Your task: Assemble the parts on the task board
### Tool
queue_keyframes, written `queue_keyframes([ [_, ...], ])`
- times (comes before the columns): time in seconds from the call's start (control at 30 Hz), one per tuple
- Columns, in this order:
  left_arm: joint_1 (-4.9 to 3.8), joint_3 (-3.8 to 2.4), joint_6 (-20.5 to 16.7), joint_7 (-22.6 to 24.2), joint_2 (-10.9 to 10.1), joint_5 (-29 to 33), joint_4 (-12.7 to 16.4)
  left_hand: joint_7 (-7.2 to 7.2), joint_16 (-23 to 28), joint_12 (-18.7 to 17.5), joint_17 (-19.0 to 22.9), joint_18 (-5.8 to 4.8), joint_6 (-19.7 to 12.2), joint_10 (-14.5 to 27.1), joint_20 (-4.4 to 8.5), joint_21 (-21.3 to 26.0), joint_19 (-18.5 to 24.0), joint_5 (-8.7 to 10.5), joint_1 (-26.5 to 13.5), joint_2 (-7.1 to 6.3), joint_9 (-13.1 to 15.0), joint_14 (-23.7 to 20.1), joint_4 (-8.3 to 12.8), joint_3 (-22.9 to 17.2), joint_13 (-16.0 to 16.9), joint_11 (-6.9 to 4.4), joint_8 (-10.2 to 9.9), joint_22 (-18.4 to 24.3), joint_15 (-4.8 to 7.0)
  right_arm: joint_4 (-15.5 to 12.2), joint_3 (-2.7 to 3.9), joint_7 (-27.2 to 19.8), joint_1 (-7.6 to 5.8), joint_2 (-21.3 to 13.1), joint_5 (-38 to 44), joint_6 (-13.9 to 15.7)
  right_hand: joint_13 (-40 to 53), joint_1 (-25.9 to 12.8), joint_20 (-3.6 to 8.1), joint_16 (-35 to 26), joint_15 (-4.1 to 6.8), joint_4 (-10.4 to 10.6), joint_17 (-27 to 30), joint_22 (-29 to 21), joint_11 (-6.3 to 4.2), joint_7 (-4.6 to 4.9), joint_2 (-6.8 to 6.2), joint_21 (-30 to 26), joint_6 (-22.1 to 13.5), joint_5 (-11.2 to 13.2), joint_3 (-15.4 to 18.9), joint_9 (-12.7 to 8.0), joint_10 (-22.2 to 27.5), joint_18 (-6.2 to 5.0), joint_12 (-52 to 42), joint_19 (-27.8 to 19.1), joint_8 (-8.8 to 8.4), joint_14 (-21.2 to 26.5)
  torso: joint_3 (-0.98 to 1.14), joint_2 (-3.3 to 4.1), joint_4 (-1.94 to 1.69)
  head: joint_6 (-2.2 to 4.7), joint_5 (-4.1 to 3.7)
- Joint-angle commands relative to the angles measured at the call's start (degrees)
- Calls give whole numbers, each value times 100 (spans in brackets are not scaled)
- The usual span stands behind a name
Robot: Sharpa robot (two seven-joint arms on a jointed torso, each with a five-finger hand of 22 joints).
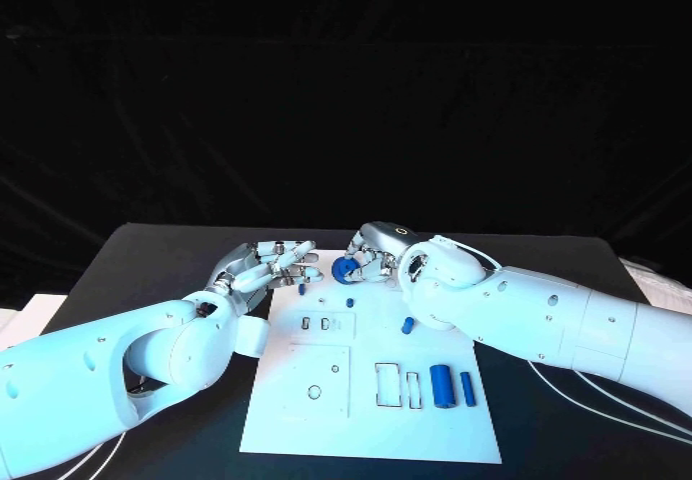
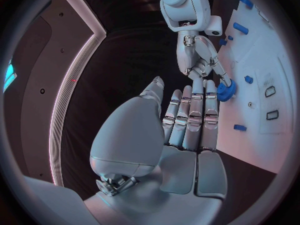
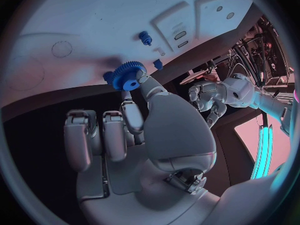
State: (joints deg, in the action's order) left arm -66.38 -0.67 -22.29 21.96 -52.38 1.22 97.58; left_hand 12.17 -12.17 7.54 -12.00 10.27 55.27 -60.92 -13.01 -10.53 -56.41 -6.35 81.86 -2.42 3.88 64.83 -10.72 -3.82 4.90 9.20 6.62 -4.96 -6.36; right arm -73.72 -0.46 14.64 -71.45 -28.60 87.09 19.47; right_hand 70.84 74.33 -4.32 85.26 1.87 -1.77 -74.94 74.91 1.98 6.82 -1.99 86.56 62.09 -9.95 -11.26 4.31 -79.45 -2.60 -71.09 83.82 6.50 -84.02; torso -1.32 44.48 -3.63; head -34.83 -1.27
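Item: blue gear (image 1: 345,271), pinched by your right hand (image 1: 378,258) at the far edge of the task board (image 1: 289,420), just above a small blue peg (image 1: 351,300). Left hand (image 1: 271,264): empty, fingers extended, at the board's far left corner beside the gear. To seat it well, you keep the gear flat, centre its bore over the post, lower gently, and steady the board with the left. Writing or brands: none legible
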Motion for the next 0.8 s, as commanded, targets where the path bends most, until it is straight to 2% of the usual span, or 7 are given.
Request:
queue_keyframes([
  [0.03, -8, -6, 117, 34, 15, 10, 6, 8, 33, -20, -9, 24, -7, 20, 11, 24, -34, 20, -3, 50, -2, 12, 26, 6, -9, -8, -37, 4, 0, 72, -11, 89, 36, 73, 135, -159, -18, -55, -11, 3, 7, 66, -567, 667, 10, 22, 8, -1, -60, -12, -51, -2, 54, 62, 41, 39, -43, -419, 9, 3, 0, -19, 21],
  [0.23, -9, -6, 117, 29, 15, 10, 4, 8, 33, -20, -9, 24, -7, 20, 11, 24, -34, 20, -3, 50, -2, 12, 26, 6, -9, -8, -37, 4, 0, 170, -25, 151, 66, 156, 172, -146, -153, -85, -29, -33, -17, 76, -504, 599, 41, 59, -30, -31, -153, -12, -62, -23, 163, 46, 210, -12, -116, -403, 4, 1, 13, -42, 31],
  [0.37, -10, -6, 119, 25, 14, 10, 4, 6, 41, -23, -15, 25, -5, 17, 11, 32, -38, 19, 7, 58, -2, 13, 41, 2, -12, -9, -40, 9, 1, 216, -31, 185, 73, 179, 182, -142, -273, -107, -52, -53, -44, 84, -473, 549, 74, 99, -65, -55, -257, 4, -72, -40, 261, 34, 363, -50, -196, -394, 9, 1, 17, -57, 40],
  [0.5, -12, -6, 122, 18, 13, 10, 7, 6, 41, -23, -15, 25, -5, 17, 11, 32, -38, 19, 7, 58, -2, 13, 41, 2, -12, -9, -40, 9, 1, 256, -39, 186, 74, 202, 176, -117, -587, -153, -98, -111, -99, 109, -376, 441, 142, 168, -125, -106, -513, 29, -56, -61, 513, 10, 739, -130, -302, -370, 9, -1, 19, -52, 39],
  [0.67, -13, -6, 126, 10, 12, 10, 9, 6, 41, -23, -15, 25, -5, 17, 11, 32, -38, 19, 7, 58, -2, 13, 41, 2, -12, -9, -40, 9, 1, 302, -51, 186, 75, 241, 169, -122, -963, -201, -156, -179, -156, 165, -273, 323, 204, 236, -181, -165, -860, 29, 1, -66, 814, -18, 1175, -217, -308, -344, 12, 0, 12, -46, 33],
  [0.8, -14, -6, 127, 5, 11, 10, 11, 6, 41, -23, -15, 25, -5, 17, 11, 32, -38, 19, 7, 58, -2, 13, 41, 2, -12, -9, -40, 9, 1, 335, -60, 181, 75, 269, 162, -133, -1053, -207, -177, -214, -175, 190, -219, 266, 227, 261, -203, -194, -980, 39, 32, -65, 886, -32, 1276, -257, -306, -332, 9, 3, 12, -42, 29],
])
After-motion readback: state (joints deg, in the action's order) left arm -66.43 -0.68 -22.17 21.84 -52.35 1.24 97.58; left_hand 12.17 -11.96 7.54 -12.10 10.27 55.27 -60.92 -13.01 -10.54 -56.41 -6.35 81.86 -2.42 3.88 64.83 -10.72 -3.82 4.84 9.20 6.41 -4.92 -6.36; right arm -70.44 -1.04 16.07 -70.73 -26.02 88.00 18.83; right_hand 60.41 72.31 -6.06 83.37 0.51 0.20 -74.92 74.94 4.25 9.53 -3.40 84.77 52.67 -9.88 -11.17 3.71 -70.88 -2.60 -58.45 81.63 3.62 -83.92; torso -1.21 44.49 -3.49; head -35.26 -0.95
